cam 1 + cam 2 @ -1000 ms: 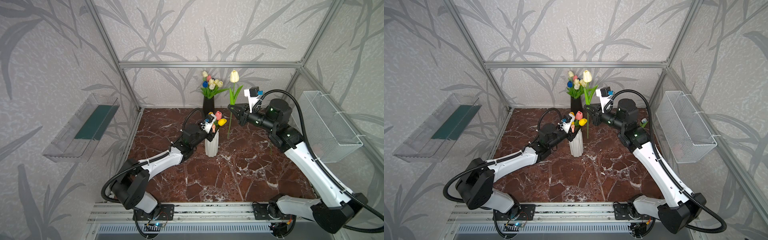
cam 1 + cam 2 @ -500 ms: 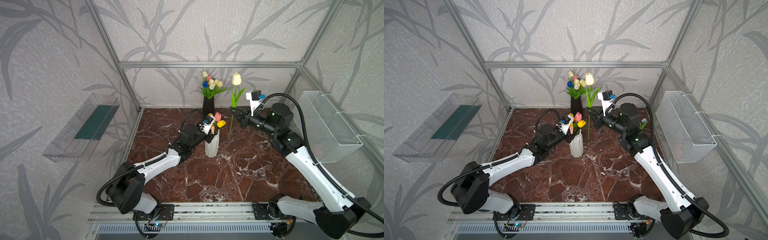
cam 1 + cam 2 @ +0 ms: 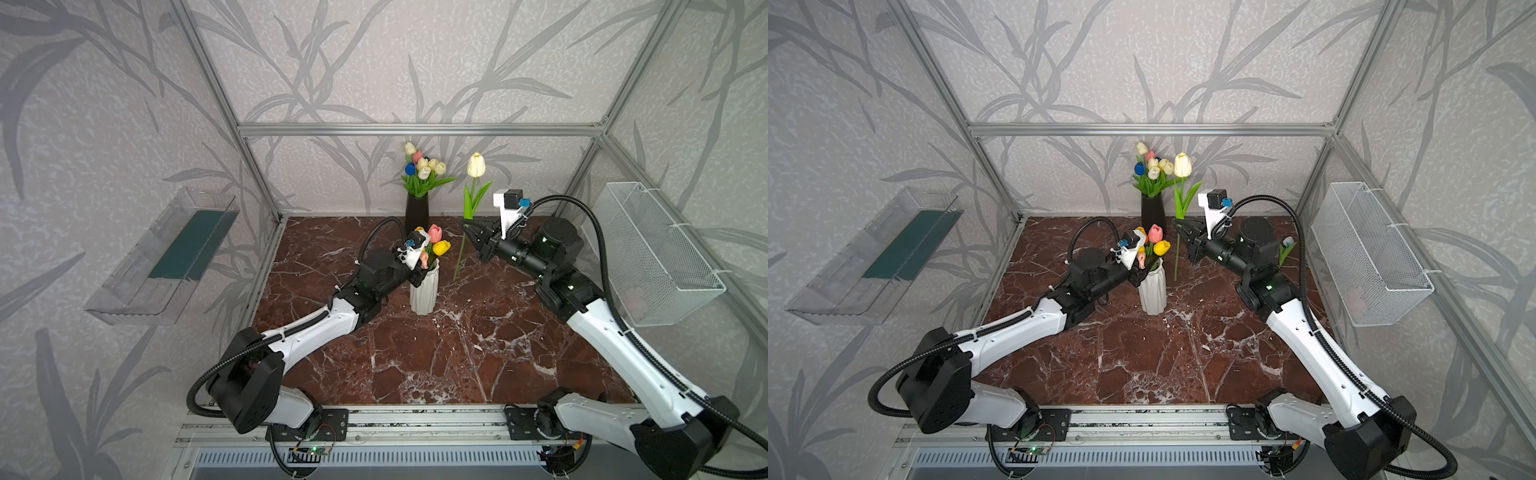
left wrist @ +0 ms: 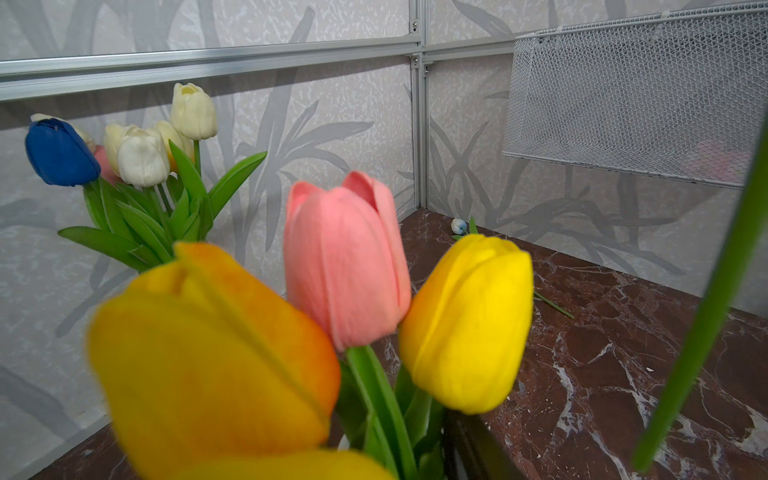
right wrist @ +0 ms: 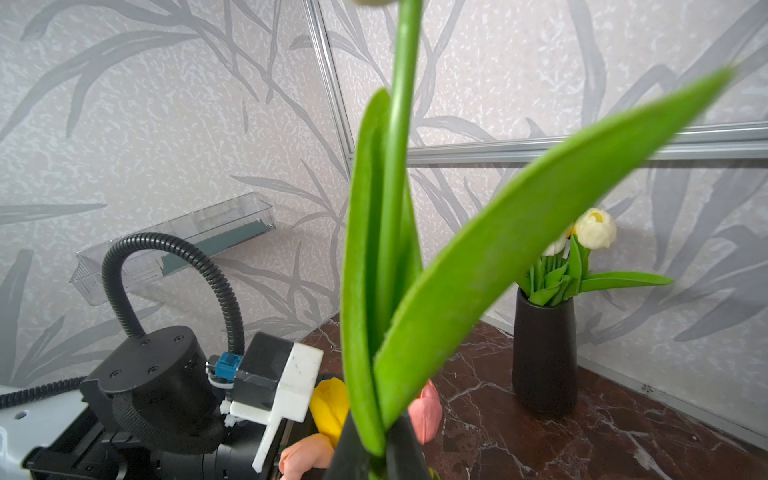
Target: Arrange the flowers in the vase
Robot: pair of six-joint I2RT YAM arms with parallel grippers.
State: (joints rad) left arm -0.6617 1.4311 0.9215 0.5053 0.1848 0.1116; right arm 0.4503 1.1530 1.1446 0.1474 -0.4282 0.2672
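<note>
Right claw (image 3: 468,227): clenched on the green stem of a cream tulip (image 3: 476,165), just under its two leaves. Holds it upright, head high and the bare stem hanging below, probably so the free end can enter a vase mouth first. Hovers above the worktop (image 3: 415,365), between its middle and the back right corner.

White vase (image 3: 424,293): upright near the middle of the worktop, a little towards the back edge. Already carries pink and yellow tulips (image 4: 345,257), so judged the target.

Lower end of the held stem: beside the white vase on the side facing the right edge, apart from the rim, not over the mouth. Whether touching the worktop, cannot tell. Probably calls for a lift and a shift towards the left edge before lowering.

Left claw (image 3: 417,277): at the rim of the white vase, on the side facing the left edge. Hidden under its own camera and behind the tulip heads, so cannot tell whether pinching the rim or only resting against it. Likely there to steady the vase.

Black vase (image 3: 416,210): at the middle of the back edge, holding a bunch of tulips (image 3: 422,170), well clear of both claws.

Loose tulip (image 3: 1287,242): near the right edge, towards the back right corner, not yet picked up.
</note>
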